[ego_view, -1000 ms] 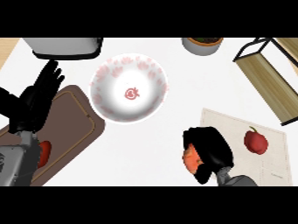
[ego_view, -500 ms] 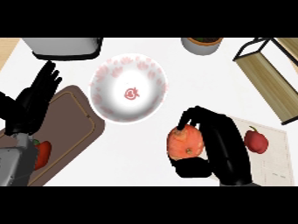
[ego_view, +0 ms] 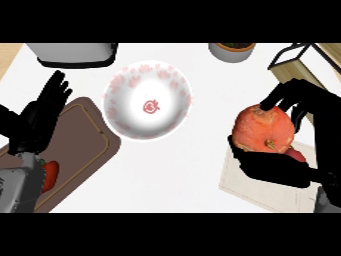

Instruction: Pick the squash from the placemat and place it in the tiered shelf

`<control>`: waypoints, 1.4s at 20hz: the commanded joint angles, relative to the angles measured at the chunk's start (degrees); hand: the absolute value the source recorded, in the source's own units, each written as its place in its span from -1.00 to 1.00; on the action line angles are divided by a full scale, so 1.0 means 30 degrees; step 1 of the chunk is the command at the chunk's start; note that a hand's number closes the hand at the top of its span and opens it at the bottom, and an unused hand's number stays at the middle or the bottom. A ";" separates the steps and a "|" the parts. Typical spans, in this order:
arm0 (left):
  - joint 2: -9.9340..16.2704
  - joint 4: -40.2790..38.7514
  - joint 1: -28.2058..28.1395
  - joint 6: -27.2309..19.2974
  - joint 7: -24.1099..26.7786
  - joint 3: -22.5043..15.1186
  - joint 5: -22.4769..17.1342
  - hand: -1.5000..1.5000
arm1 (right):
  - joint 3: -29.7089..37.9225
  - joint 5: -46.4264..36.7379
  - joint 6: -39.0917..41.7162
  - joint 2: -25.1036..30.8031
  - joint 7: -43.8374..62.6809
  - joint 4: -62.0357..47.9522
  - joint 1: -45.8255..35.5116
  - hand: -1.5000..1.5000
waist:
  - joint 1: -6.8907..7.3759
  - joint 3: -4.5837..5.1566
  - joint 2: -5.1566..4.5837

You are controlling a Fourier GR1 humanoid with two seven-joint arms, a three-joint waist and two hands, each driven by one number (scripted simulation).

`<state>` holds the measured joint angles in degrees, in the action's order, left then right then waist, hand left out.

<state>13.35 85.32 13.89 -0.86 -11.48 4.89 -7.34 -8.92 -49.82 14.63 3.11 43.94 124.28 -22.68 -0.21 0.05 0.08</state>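
My right hand has its fingers curled round the lumpy orange squash, held above the beige placemat's left edge; the wooden tiered shelf lies up-right (nearest this hand).

No readable text, label or number anywhere; only a red motif on the bowl
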 commanded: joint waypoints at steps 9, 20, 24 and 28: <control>-0.0284 0.0712 -0.0772 0.0120 0.0147 0.0034 0.0217 0.00 | 0.8475 0.3708 0.2996 0.4624 0.0428 -0.2299 -0.3303 1.00 | 0.0090 -0.0019 -0.0005; -0.0640 0.1219 -0.0764 0.0069 -0.0372 -0.0120 0.0451 0.00 | 1.3730 0.5926 -0.0026 0.7649 -0.6296 -0.8735 -0.1875 1.00 | 0.0154 -0.0032 -0.0067; -0.0332 -0.0302 -0.0309 0.0721 0.0614 0.0368 0.0378 0.00 | 1.4807 0.7220 -0.0015 0.8667 -0.7904 -1.0484 -0.1417 1.00 | 0.0064 -0.0020 -0.0056; -0.0358 0.0106 0.0799 0.0359 -0.0673 0.0258 0.0515 0.00 | 1.4926 0.7302 -0.0507 1.0324 -1.0119 -1.4178 -0.2158 1.00 | 0.0156 -0.0022 -0.0071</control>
<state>12.52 86.51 14.75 0.19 -13.68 5.98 -6.50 34.76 -28.75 14.79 30.07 19.68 91.18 -27.47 0.07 -0.04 -0.07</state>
